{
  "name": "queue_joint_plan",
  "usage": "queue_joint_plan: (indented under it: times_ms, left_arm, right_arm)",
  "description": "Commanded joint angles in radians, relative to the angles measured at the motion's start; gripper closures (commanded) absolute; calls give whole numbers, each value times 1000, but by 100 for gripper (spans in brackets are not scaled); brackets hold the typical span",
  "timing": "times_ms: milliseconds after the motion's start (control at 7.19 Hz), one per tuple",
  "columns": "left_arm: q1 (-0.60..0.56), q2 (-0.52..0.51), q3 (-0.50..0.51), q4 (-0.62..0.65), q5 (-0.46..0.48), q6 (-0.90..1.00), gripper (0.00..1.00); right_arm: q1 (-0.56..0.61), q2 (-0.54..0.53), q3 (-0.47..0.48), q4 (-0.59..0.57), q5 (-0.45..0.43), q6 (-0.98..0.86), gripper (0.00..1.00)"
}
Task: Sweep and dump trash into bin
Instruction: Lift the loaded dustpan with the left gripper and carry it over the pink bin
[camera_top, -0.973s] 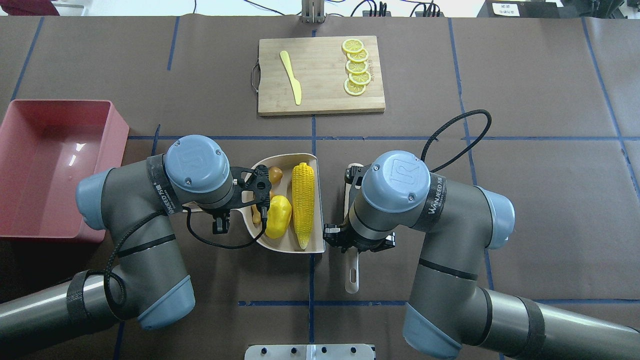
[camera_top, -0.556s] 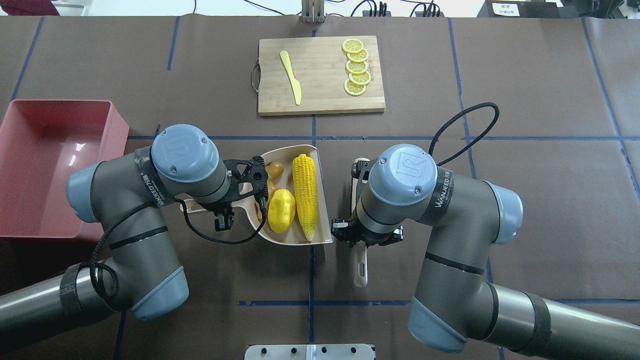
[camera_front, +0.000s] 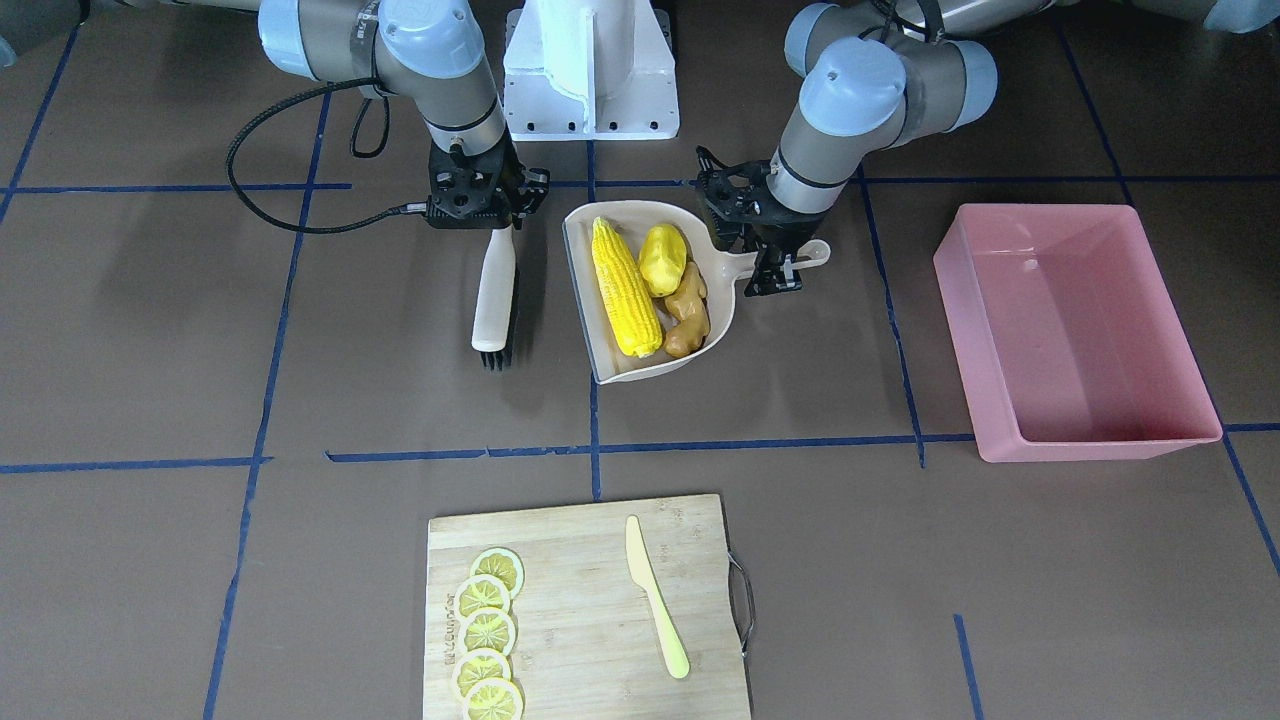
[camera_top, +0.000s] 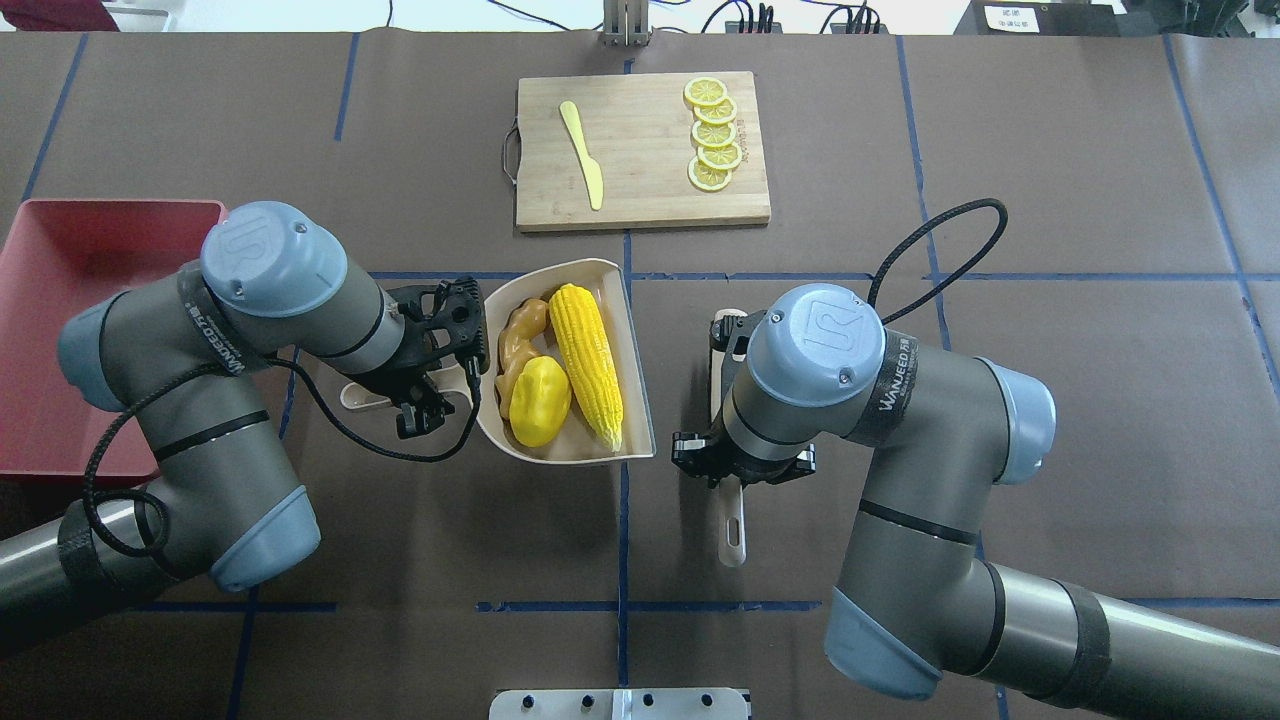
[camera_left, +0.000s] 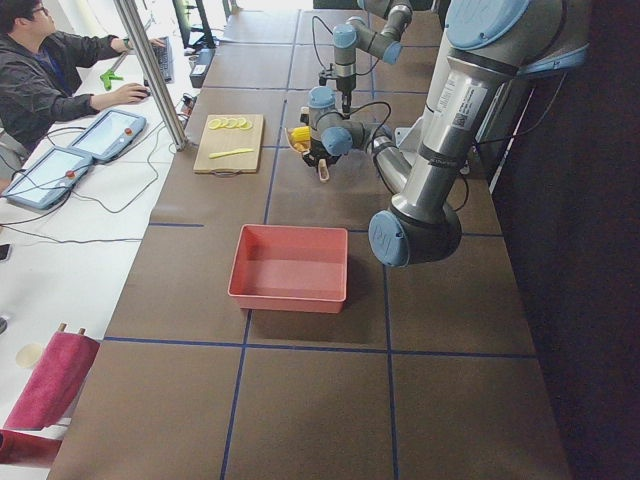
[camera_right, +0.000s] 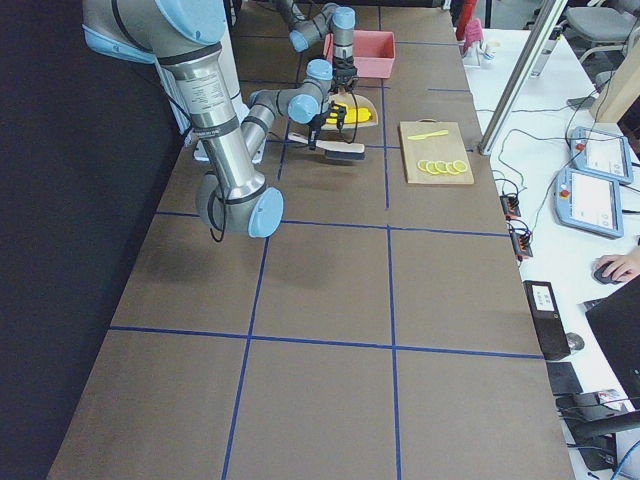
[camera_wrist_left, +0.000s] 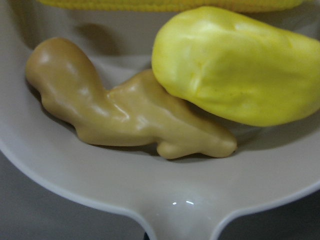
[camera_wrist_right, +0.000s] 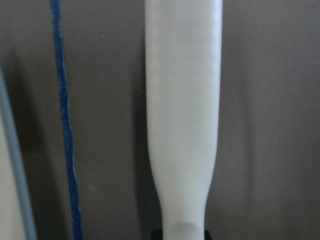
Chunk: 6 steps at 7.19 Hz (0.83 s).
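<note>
Item 1. Beige plastic dustpan (camera_top: 575, 448), scoop-shaped with a short handle, near the middle of the brown-covered table (camera_top: 1050, 150). The left pincer (camera_top: 415, 390) is clamped on its handle.

Item 2. Trash, three toy foods, all lying inside the dustpan:
- long yellow corn cob (camera_top: 585, 365), along the pan's straight open edge
- yellow oval potato-like lump (camera_top: 540, 402), beside the cob and touching it
- knobbly tan ginger root (camera_top: 520, 335), against the curved back wall, partly under the lump

Item 3. Large pink rectangular plastic tub (camera_front: 1080, 320), low-walled, nothing in it. It sits on the robot's left, well apart from the dustpan.

Item 4. Pale-handled brush with dark bristles (camera_front: 495, 285), on the open side of the dustpan and apart from it. The right pincer (camera_front: 490, 215) grips its handle, bristle end pointing away from the robot.

Item 5. Wooden cutting board (camera_top: 640, 150), on the far side of the table. It carries a row of overlapping lemon slices (camera_top: 712, 135) and a pale yellow knife (camera_top: 583, 155).
</note>
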Motion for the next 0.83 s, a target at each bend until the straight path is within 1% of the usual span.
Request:
queue_joint_plan:
  times_ms: [0,139,417,695]
  left_arm:
    - [-74,8,0,-18,-92,6,100]
    - [-120,11,-2,-14,-132,62,100]
    - [-270,69,-2,-7,-269,212,100]
    - [-384,143,1,-7,-343,372,100]
  right_arm:
    - [1,-9,-1,0,-15,-15,100]
    - [3,-11,-2,0,-15,-31,100]
    - [3,-20,-4,2,-27,-39,100]
    - [1,-23,-4,2,-29,-39,100]
